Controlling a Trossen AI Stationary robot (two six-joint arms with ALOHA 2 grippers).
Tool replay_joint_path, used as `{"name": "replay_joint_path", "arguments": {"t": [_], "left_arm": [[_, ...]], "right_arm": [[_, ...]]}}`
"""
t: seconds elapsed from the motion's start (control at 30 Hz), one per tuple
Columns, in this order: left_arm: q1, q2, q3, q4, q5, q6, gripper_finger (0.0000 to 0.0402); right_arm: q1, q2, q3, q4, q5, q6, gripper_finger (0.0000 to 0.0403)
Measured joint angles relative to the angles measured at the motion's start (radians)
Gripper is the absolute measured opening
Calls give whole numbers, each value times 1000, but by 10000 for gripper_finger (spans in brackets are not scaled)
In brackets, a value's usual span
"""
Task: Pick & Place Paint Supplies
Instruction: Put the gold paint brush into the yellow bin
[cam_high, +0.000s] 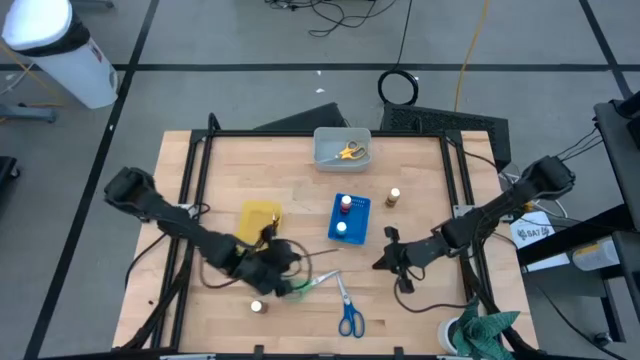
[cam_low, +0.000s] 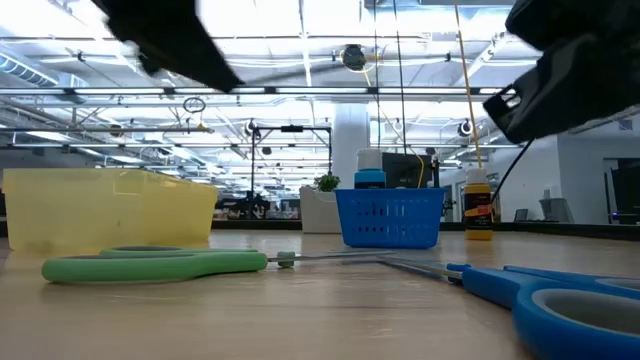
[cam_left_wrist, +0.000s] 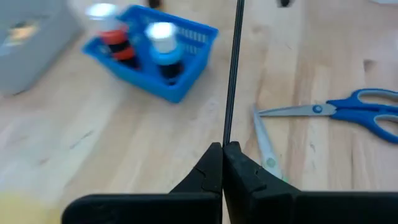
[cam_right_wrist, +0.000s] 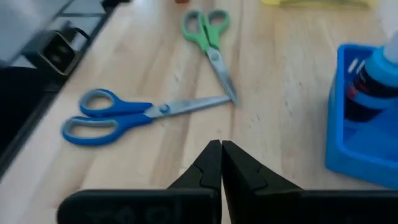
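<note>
Wooden table (cam_high: 300, 210) holding everything. Grey bin (cam_high: 341, 148) at far edge, yellow scissors (cam_high: 349, 152) lying inside. Blue tray (cam_high: 350, 218) carrying red-top and blue-top bottles. Left gripper (cam_left_wrist: 222, 163) hovering beside yellow tray (cam_high: 259, 220), fingers pinching thin dark brush (cam_left_wrist: 232, 74). Right gripper (cam_right_wrist: 221, 158) hanging right of blue tray, fingers pressed together, gripping nothing. Blue scissors (cam_high: 349, 312) and green scissors (cam_right_wrist: 210, 37) lying near front edge, tips close.

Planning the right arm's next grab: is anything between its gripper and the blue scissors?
Nothing visible. The right gripper, fingers shut, faces the blue scissors across bare table; the green scissors lie farther off.
</note>
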Motion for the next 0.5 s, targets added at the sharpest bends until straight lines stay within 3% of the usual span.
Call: {"name": "replay_joint_path", "arguments": {"t": [0.1,0.23,0.5], "left_arm": [[-87,-60,0,-157,-100,-154,1],[-191,-102,0,-386,-164,-485,1],[-279,-116,0,-804,-100,-1245,0]], "right_arm": [[19,-23,0,1,0,-2,0],[34,-26,1,5,6,-13,0],[34,-25,1,8,60,-16,0]]}}
